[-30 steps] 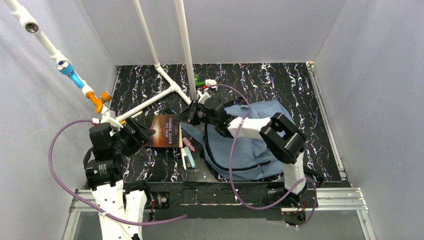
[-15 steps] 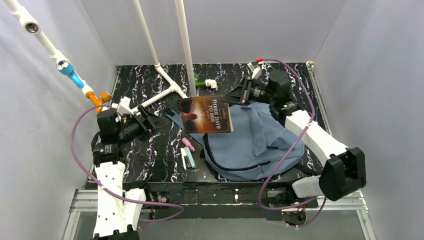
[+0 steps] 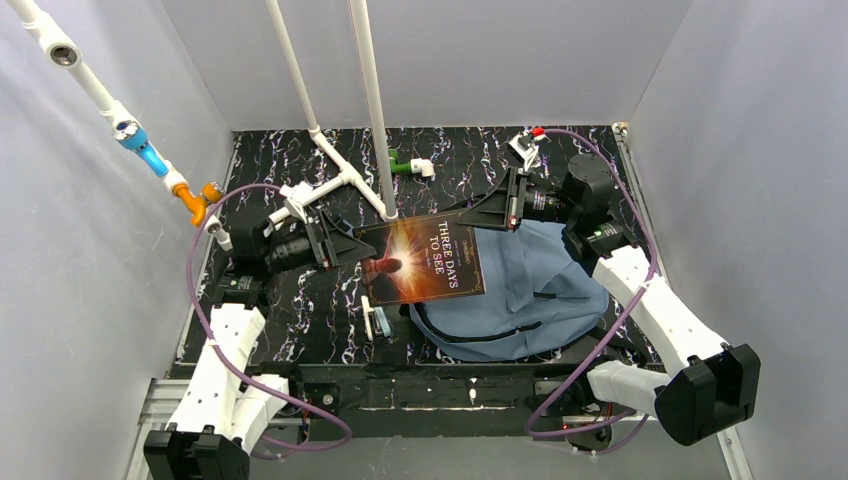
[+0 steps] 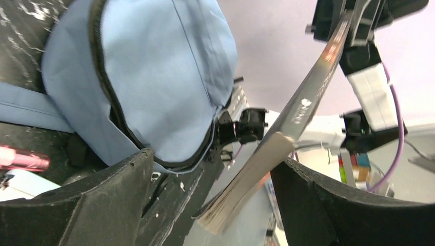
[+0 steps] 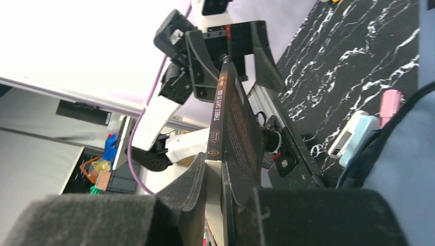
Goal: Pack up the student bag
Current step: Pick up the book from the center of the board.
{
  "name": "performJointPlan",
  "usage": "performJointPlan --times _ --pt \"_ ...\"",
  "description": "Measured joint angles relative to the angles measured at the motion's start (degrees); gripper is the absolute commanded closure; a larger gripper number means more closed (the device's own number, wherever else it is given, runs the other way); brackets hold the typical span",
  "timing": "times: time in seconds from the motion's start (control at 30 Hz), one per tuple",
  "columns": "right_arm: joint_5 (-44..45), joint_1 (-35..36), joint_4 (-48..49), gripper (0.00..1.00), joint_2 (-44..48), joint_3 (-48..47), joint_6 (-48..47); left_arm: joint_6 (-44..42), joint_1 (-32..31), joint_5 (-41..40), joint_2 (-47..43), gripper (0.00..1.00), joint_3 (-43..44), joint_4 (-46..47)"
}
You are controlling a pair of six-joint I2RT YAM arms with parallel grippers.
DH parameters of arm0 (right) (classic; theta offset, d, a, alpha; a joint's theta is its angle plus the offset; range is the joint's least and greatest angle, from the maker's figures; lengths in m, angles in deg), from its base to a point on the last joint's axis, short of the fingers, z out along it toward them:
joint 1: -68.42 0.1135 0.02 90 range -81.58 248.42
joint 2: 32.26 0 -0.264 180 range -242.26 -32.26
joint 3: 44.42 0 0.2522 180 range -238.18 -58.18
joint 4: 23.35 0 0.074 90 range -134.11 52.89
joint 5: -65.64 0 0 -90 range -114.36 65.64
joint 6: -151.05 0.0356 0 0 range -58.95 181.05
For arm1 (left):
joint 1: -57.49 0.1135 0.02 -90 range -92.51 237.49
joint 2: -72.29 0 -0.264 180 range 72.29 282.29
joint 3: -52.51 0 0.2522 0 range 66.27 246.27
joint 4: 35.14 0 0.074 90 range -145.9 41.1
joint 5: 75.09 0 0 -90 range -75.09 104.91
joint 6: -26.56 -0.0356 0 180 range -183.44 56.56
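Note:
A dark book titled "Three Days to See" point(image 3: 425, 258) hangs tilted in the air over the left edge of the student bag point(image 3: 535, 290), a slate-blue backpack lying flat on the table. My right gripper point(image 3: 508, 208) is shut on the book's far right edge; in the right wrist view the pages sit clamped between the pads point(image 5: 221, 164). My left gripper point(image 3: 352, 245) is open at the book's left edge. The left wrist view shows the book's page edge point(image 4: 241, 189) between the spread fingers point(image 4: 213, 159), close to the right one, with the bag point(image 4: 154, 66) behind.
A white and light-blue item point(image 3: 377, 321) lies on the black marbled table just left of the bag, with a pink one point(image 4: 20, 160) beside it. A white pipe frame point(image 3: 345, 180) and a green fitting point(image 3: 400, 162) stand at the back. Grey walls close in three sides.
The right gripper raised the book, swung it right, and now holds it tilted in the air. The left gripper moved up to the book's left edge and its jaws widened.

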Motion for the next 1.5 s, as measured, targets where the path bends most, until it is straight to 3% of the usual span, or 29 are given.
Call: performJointPlan --times 0.2,0.5,0.73,0.93,0.97,1.03,1.07,1.17,1.33,1.5 --pt "-1.95 0.0 8.46 0.99 0.04 1.11 8.07 -0.5 -5.49 4.79 -0.24 0.24 -1.84 5.38" --pt "-4.0 -0.02 16.15 0.99 -0.63 1.2 13.51 1.46 -9.94 6.93 -2.21 0.66 -0.44 7.43" --pt "-3.98 -0.11 18.75 0.99 -0.83 4.39 14.82 7.45 -9.94 3.91 -6.01 0.87 1.57 8.44" --pt "-2.56 -0.09 22.38 0.99 -1.2 5.57 16.98 11.87 -10.34 2.27 -7.39 1.0 1.88 8.66" --pt "-2.27 -0.09 22.64 0.85 -1.25 5.73 17.18 12.66 -10.38 2.1 -7.39 1.0 1.88 8.66" --pt "-1.27 -0.04 22.4 0.42 -1.38 5.9 16.79 13.7 -10.58 1.42 -7.41 1.0 1.9 8.57" --pt "-0.52 -0.02 21.16 0.28 -1.38 5.84 15.37 14.12 -10.6 0.92 -7.48 1.0 1.9 8.46" --pt "4.04 0.0 5.75 0.04 -1.51 2.93 2.71 13.57 -10.75 -2.82 -8.26 1.0 2.67 4.24" --pt "18.16 -0.31 -21.51 0.02 -2.27 -3.58 -19.43 7.96 -10.73 -15.32 -9.22 1.0 8.09 -10.6" --pt "29.79 -0.87 -33.66 0.02 -0.02 -1.75 -27.93 0.61 -10.73 -31.76 -12.48 1.0 13.7 -24.55"
